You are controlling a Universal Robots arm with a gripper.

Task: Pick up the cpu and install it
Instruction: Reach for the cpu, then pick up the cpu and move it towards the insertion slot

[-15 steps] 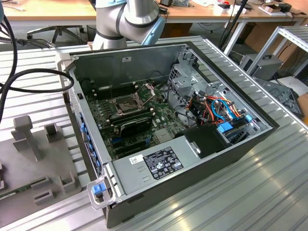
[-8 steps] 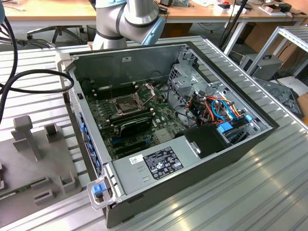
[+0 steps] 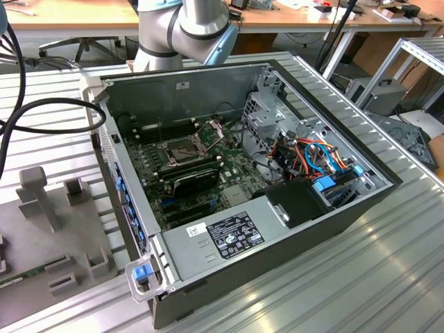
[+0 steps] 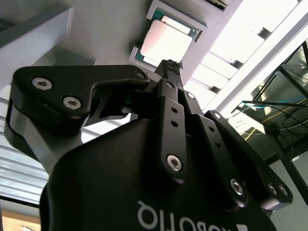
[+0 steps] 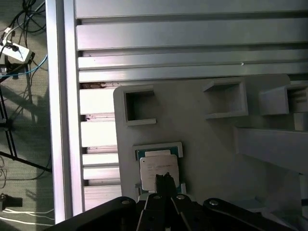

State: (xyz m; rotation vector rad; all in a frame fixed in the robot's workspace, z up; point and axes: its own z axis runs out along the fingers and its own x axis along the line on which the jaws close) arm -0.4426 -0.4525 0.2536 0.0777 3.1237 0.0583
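Gripper (image 5: 166, 179), jaws together, hangs over the cpu (image 5: 153, 167), which is seated in a framed pocket near an edge of the grey fixture plate (image 5: 207, 144). Chip probably light, rigid, fragile; grip opposite edges.

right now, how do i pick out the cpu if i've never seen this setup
In the first wrist view, find the grey fixture plate on the ribbed aluminium table. Near the plate's edge, right by the gripper, the cpu sits in a shallow square frame. It is the one pale, flat square with a green rim; the neighbouring pockets are hollow.
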